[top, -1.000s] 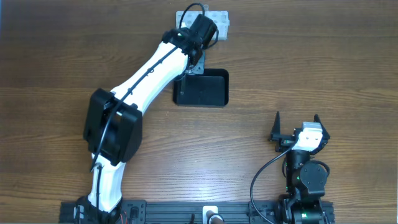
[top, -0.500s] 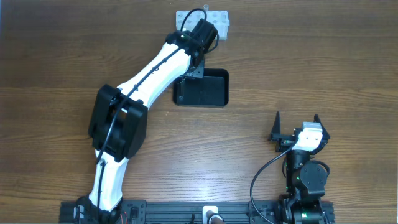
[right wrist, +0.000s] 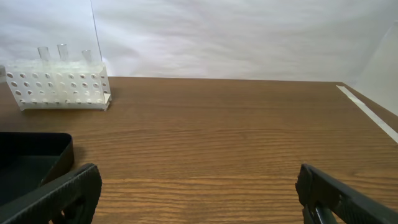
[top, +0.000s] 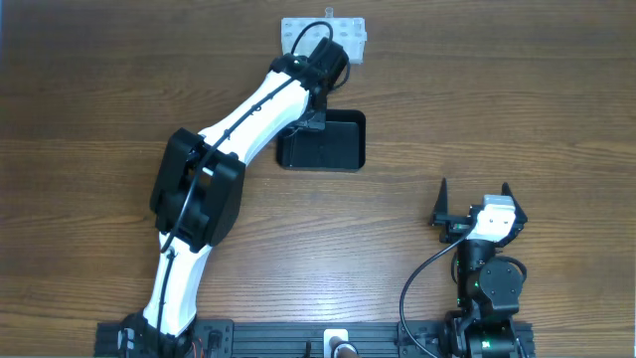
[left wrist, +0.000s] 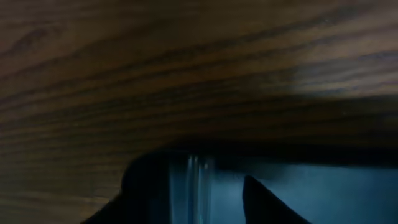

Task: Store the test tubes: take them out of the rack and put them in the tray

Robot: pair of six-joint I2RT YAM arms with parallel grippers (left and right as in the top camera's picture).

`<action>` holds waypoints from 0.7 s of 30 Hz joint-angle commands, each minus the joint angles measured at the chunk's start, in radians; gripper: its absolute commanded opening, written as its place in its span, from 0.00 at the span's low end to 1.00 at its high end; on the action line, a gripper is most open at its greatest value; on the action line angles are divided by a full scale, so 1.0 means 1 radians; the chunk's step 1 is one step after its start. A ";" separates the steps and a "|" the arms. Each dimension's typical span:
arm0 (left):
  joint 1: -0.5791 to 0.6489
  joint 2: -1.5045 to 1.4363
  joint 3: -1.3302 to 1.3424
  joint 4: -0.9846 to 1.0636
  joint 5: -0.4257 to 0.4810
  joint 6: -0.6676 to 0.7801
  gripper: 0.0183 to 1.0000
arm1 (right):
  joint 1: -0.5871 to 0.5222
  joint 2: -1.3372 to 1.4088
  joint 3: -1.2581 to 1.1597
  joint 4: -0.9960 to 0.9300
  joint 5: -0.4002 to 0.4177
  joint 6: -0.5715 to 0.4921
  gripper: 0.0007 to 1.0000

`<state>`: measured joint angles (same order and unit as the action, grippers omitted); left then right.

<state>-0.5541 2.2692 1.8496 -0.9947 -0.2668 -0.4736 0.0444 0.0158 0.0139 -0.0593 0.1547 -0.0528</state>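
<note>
We see our left gripper (left wrist: 199, 190) letting go of a clear test tube (left wrist: 191, 180) between its fingers, at the black tray's (top: 343, 149) edge. Our right gripper (right wrist: 199, 196) rests spread wide.

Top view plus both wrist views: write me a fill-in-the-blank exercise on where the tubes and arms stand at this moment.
1. The left pincer is letting go of a clear ____.
2. The tray next to the rack is ____ in colour.
3. In the right wrist view, ____ tubes stand in the rack.
4. The right pincer, holding nothing, is ____.

Missing words: tube; black; three; open.
</note>
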 commanded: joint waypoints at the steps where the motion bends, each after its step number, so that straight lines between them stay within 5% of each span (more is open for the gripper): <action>1: 0.002 -0.110 0.027 0.053 -0.013 -0.010 0.55 | -0.008 -0.011 -0.009 0.000 -0.007 -0.001 0.99; 12: -0.005 -0.152 0.218 0.215 -0.145 0.004 0.60 | -0.007 -0.011 -0.009 0.000 -0.007 -0.001 0.99; 21: -0.004 -0.010 0.224 0.391 -0.151 0.077 0.63 | -0.008 -0.011 -0.009 0.000 -0.007 0.000 0.99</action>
<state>-0.5545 2.1738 2.0678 -0.6228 -0.3977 -0.4271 0.0444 0.0154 0.0139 -0.0589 0.1547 -0.0528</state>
